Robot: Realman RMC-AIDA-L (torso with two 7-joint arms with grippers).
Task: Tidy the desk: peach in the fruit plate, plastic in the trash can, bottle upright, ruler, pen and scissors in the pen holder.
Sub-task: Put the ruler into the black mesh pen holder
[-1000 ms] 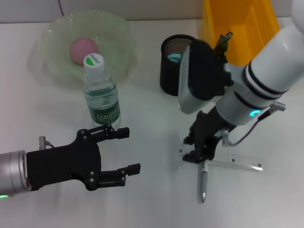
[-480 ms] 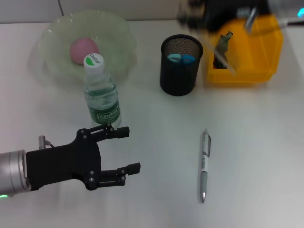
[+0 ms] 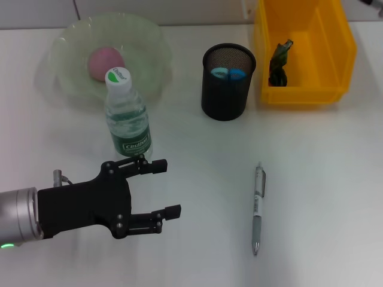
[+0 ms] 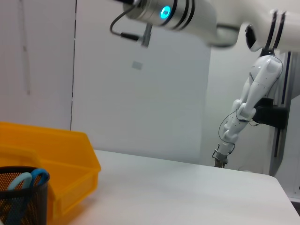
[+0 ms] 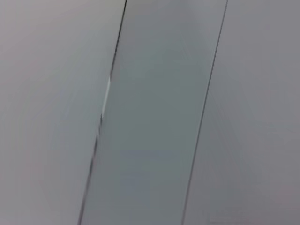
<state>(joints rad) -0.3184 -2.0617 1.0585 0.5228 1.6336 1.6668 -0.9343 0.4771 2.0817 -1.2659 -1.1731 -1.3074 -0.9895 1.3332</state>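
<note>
My left gripper hovers open and empty over the desk at the front left, just in front of the upright bottle. The peach lies in the fruit plate behind the bottle. Blue scissors handles stick out of the black mesh pen holder. The yellow trash can holds a dark piece of plastic. The pen lies on the desk at front right. The ruler is out of view. In the left wrist view my right arm is raised high, its gripper unseen.
The right wrist view shows only a plain grey wall. A white robot arm stands far beyond the table's end in the left wrist view. Bare tabletop lies between the left gripper and the pen.
The right arm rose from beside the pen, swung back over the trash can and left the head view. The ruler is gone from the desk. The left gripper edged slightly right.
</note>
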